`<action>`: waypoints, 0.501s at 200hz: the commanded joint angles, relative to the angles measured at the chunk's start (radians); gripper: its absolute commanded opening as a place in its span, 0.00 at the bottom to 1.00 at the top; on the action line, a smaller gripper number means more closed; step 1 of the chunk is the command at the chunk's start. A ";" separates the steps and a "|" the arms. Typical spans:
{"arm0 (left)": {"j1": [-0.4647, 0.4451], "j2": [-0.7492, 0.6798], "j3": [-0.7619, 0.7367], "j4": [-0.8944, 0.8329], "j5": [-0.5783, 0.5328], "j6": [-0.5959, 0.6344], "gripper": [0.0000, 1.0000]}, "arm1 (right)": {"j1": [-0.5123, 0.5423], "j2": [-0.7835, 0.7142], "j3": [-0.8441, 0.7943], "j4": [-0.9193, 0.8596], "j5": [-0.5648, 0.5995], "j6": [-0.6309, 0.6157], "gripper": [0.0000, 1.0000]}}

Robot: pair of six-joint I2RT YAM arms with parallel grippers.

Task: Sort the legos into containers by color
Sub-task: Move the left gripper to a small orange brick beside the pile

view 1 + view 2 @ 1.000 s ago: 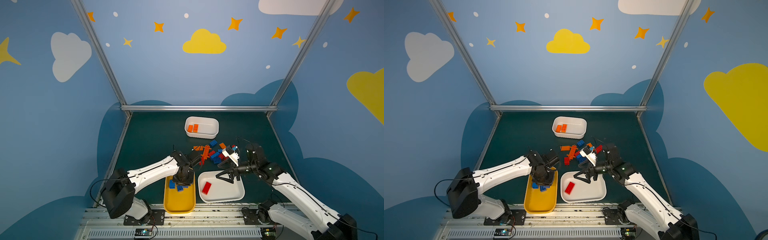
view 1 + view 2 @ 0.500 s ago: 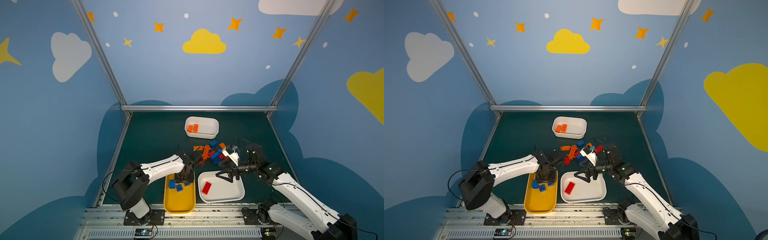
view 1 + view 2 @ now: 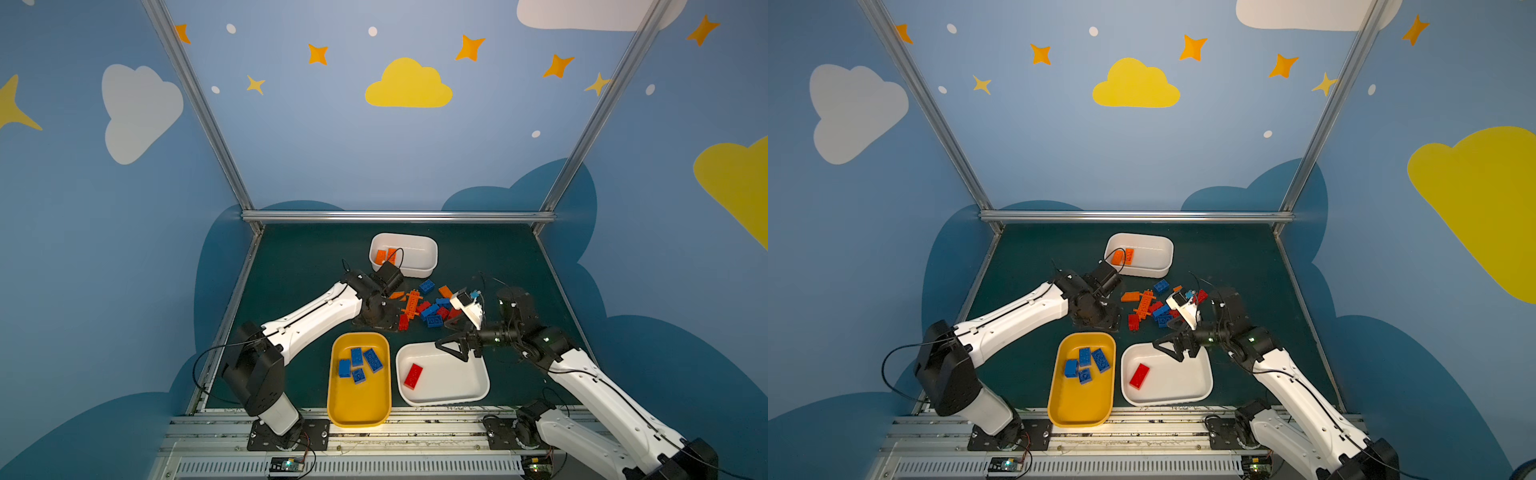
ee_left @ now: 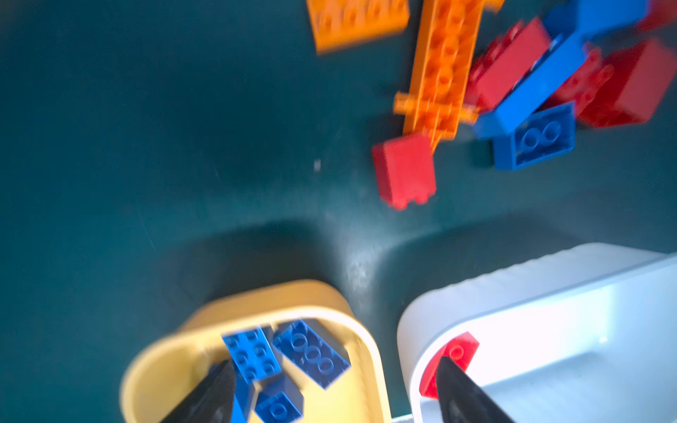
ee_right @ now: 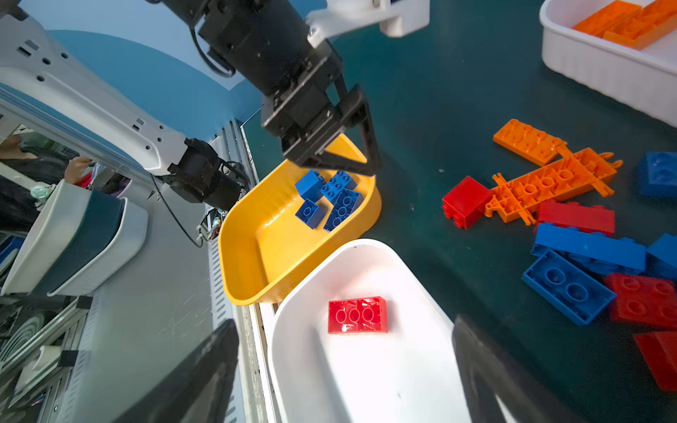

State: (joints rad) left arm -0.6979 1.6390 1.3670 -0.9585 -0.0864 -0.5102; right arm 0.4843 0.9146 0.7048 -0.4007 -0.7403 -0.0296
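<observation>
The yellow tub [image 3: 359, 419] holds several blue legos [image 3: 359, 363]. Just past its far end hangs my left gripper [image 3: 376, 323], open and empty; in the left wrist view its fingers [image 4: 208, 395] stand wide apart. A single red lego [image 3: 413, 375] lies in the wide white tub [image 3: 444, 401]. My right gripper [image 3: 455, 347] hovers open over that tub's far edge, holding nothing [image 5: 344, 377]. The small deep white tub [image 3: 415, 272] contains orange legos [image 3: 384, 255]. Mixed loose legos [image 3: 432, 309], with the orange cross-shaped piece [image 3: 412, 303], lie on the mat between the arms.
A red brick [image 4: 404, 170] sits alone at the pile's near edge, close to the yellow tub. Metal frame rails [image 3: 399, 216] bound the dark green mat [image 3: 299, 257] at the back and sides. Both arm bases stand on the front rail.
My left gripper has opened, dropping a blue lego into the yellow tub, and pulled away from over the tub toward the pile. The right arm has shifted slightly.
</observation>
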 commanded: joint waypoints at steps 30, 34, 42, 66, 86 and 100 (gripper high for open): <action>0.082 0.158 0.096 0.179 0.039 0.505 0.94 | -0.070 -0.005 0.057 -0.001 -0.007 0.007 0.90; 0.085 0.170 0.105 0.189 0.043 0.546 0.94 | -0.075 -0.005 0.059 -0.006 -0.009 0.003 0.90; 0.087 0.198 0.121 0.209 0.053 0.607 0.94 | -0.083 -0.005 0.063 -0.012 -0.013 -0.002 0.90; 0.115 0.278 0.165 0.258 0.115 0.747 0.93 | -0.102 -0.002 0.075 -0.035 -0.022 -0.025 0.90; 0.127 0.322 0.166 0.317 0.160 0.882 0.92 | -0.115 0.003 0.085 -0.047 -0.031 -0.036 0.90; 0.131 0.339 0.145 0.375 0.183 0.960 0.92 | -0.122 0.007 0.090 -0.052 -0.033 -0.040 0.90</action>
State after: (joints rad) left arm -0.5808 1.9549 1.5177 -0.6838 0.0189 0.2195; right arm 0.3737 0.9161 0.7570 -0.4221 -0.7494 -0.0437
